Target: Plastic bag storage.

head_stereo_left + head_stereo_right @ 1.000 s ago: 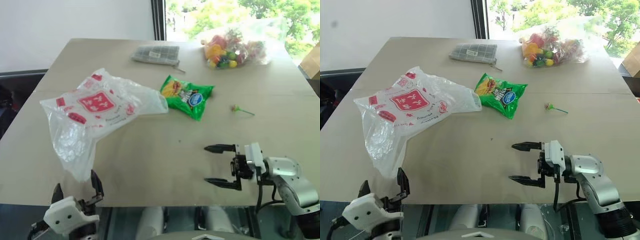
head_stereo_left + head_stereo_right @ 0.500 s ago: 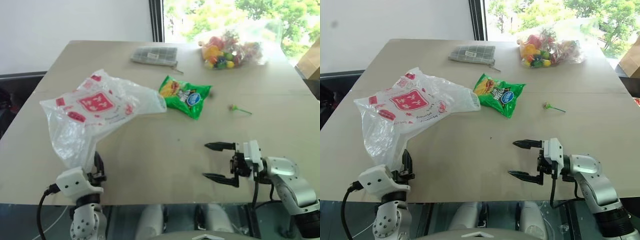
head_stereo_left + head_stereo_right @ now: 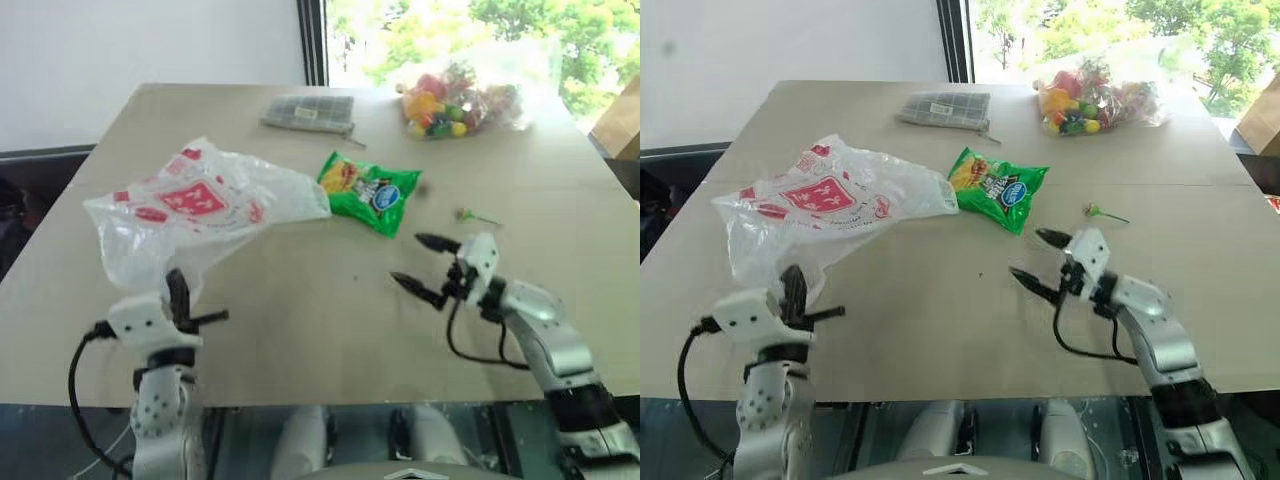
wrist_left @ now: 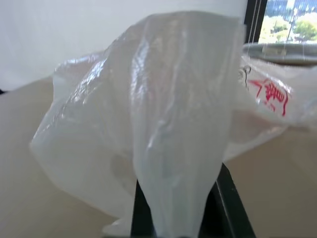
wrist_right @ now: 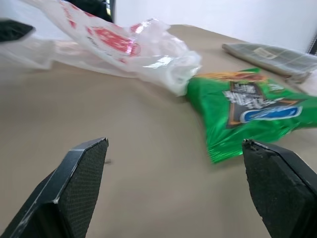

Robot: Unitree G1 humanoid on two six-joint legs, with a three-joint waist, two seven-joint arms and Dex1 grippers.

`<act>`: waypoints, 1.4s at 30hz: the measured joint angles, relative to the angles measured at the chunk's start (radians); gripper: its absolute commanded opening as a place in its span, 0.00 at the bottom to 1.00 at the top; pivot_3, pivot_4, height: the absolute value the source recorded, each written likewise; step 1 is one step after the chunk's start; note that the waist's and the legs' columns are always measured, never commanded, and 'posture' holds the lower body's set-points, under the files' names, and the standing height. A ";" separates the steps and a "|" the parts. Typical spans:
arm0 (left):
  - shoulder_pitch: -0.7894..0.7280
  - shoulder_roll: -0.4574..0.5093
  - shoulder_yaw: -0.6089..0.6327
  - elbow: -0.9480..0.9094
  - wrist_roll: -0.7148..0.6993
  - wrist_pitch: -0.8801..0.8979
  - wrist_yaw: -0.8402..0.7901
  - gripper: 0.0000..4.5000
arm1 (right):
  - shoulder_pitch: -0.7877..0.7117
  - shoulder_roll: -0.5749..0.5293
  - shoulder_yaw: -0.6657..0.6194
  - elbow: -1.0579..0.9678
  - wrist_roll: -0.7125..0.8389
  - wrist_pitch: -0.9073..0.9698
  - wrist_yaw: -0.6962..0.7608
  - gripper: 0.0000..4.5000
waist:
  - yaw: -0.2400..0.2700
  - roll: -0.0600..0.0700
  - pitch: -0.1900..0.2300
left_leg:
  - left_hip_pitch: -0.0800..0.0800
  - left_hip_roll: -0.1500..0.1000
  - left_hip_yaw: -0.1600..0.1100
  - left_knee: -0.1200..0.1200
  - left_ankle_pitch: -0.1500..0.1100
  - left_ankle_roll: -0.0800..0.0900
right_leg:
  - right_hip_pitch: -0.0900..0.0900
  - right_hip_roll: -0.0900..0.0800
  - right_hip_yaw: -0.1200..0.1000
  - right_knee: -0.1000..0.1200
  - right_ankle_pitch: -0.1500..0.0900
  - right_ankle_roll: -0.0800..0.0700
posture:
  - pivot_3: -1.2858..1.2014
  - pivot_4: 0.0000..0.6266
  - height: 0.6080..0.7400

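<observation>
**Bag pinched at near corner by left gripper**

Bag (image 3: 200,205) lies on the counter (image 3: 300,320), just left of the green snack packet (image 3: 370,192), which I'm using as the landmark. Bag's far end tapers to a bunched tip that touches or nearly touches the packet's left edge. Red square logo faces up, left of the packet. Bag's near end droops toward the counter's front-left edge.

Left gripper (image 3: 178,292) sits at that near end, well left of and nearer than the packet. Fingers are pressed together on a fold of the bag; left wrist view shows the film rising straight out from between the two black fingers (image 4: 225,198). The clamped part is lifted off the counter; the rest of the bag trails back on the surface toward the packet.

Right gripper (image 3: 424,265) is just nearer than and right of the packet, over bare counter, fingers spread wide, nothing between them. It points toward the packet and bag; right wrist view has the packet (image 5: 252,111) at the upper right, beyond the right finger's tip.

Beyond the packet: grey checked pouch (image 3: 310,110) to the far left, clear bag of colourful items (image 3: 460,100) to the far right. Small green-stemmed item (image 3: 478,215) lies right of the packet, what it is I can't tell.
</observation>
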 measured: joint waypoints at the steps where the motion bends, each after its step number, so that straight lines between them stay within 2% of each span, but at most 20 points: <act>1: -0.032 0.009 0.001 0.019 -0.005 0.009 -0.003 0.01 | -0.033 0.007 0.010 0.035 -0.024 -0.001 -0.017 1.00 | 0.000 0.000 0.000 | 0.000 0.000 0.000 0.000 0.000 0.000 | 0.000 0.000 0.000 0.001 0.000 0.000 | 0.52 0.24 1.00; 4: -0.175 0.055 0.009 0.088 -0.018 0.028 -0.016 0.01 | -0.192 0.086 0.015 0.199 -0.088 0.059 -0.135 1.00 | -0.002 0.000 0.000 | 0.001 0.000 0.001 0.000 0.002 -0.002 | 0.000 0.001 0.001 0.002 0.000 0.000 | 0.52 0.24 1.00; 5: -0.222 0.072 0.016 0.113 -0.018 0.027 -0.020 0.01 | -0.241 0.146 -0.035 0.247 -0.044 0.147 -0.186 1.00 | -0.002 0.000 0.000 | 0.001 0.001 0.001 0.000 0.002 -0.003 | -0.001 0.001 0.002 0.002 0.000 0.000 | 0.52 0.24 1.00; 9: -0.307 0.100 0.038 0.166 -0.027 0.029 -0.023 0.01 | -0.339 0.224 -0.166 0.327 0.123 0.383 -0.229 1.00 | -0.003 0.000 0.000 | -0.002 0.001 0.002 -0.002 0.002 -0.003 | -0.002 0.001 0.001 0.001 0.000 0.000 | 0.52 0.24 1.00; 12: -0.308 0.104 0.045 0.172 -0.027 0.029 -0.025 0.01 | -0.408 0.243 -0.229 0.391 0.181 0.516 -0.282 1.00 | -0.007 0.000 0.000 | -0.003 0.001 0.002 -0.003 0.002 -0.003 | -0.002 0.000 0.001 0.001 0.000 0.000 | 0.52 0.24 1.00; 19: -0.218 0.068 0.046 0.132 -0.027 0.030 -0.018 0.01 | -0.522 0.264 -0.336 0.573 0.243 0.623 -0.327 1.00 | -0.026 0.000 0.000 | -0.008 0.001 0.003 -0.002 0.002 -0.004 | -0.009 0.000 0.002 0.002 0.000 0.000 | 0.52 0.24 1.00; 23: -0.182 0.041 0.044 0.102 -0.028 0.043 -0.013 0.01 | -0.600 0.295 -0.370 0.703 0.259 0.603 -0.321 1.00 | -0.038 0.000 0.000 | -0.007 0.001 0.003 -0.002 0.003 -0.005 | -0.010 0.001 0.004 0.004 0.000 0.000 | 0.52 0.24 1.00; 26: -0.175 0.031 0.044 0.078 -0.033 0.055 -0.012 0.00 | -0.667 0.329 -0.376 0.838 0.247 0.539 -0.312 0.82 | -0.046 0.000 0.000 | -0.007 0.002 0.004 -0.002 0.003 -0.005 | -0.011 0.001 0.005 0.004 0.000 0.000 | 0.52 0.24 1.00; 29: -0.177 0.028 0.041 0.076 -0.040 0.067 -0.012 0.00 | -0.702 0.356 -0.379 0.925 0.238 0.498 -0.302 0.50 | -0.049 0.000 0.000 | -0.009 0.002 0.005 -0.002 0.003 -0.005 | -0.013 0.001 0.006 0.005 0.000 0.000 | 0.52 0.24 1.00; 31: -0.177 0.028 0.042 0.076 -0.043 0.071 -0.012 0.00 | -0.713 0.358 -0.381 0.959 0.236 0.493 -0.294 0.33 | -0.049 0.000 0.000 | -0.011 0.001 0.005 -0.002 0.003 -0.005 | -0.014 0.001 0.007 0.004 0.000 0.000 | 0.52 0.24 1.00; 33: -0.178 0.029 0.053 0.076 -0.047 0.073 -0.009 0.00 | -0.732 0.367 -0.383 0.971 0.236 0.494 -0.276 0.10 | -0.051 0.000 0.000 | -0.011 0.002 0.005 -0.002 0.003 -0.005 | -0.014 0.001 0.007 0.004 0.000 0.000 | 0.52 0.24 1.00; 34: -0.181 0.028 0.056 0.076 -0.048 0.074 -0.004 0.00 | -0.741 0.372 -0.387 0.976 0.237 0.496 -0.269 0.02 | -0.052 0.000 0.000 | -0.011 0.002 0.005 -0.002 0.003 -0.005 | -0.014 0.001 0.007 0.005 0.000 0.000 | 0.52 0.24 1.00; 37: -0.181 0.028 0.058 0.076 -0.048 0.074 -0.003 0.00 | -0.744 0.372 -0.412 0.981 0.253 0.511 -0.252 0.01 | -0.052 0.000 0.000 | -0.010 0.002 0.005 -0.002 0.003 -0.005 | -0.014 0.001 0.006 0.005 0.000 0.000 | 0.52 0.24 1.00; 42: -0.195 0.019 0.053 0.076 -0.056 0.077 -0.004 0.00 | -0.688 0.312 -0.430 0.862 0.342 0.727 -0.112 0.01 | -0.043 0.000 0.000 | -0.013 0.002 0.003 -0.002 0.003 -0.005 | -0.014 -0.001 0.007 0.004 0.000 0.000 | 0.52 0.24 1.00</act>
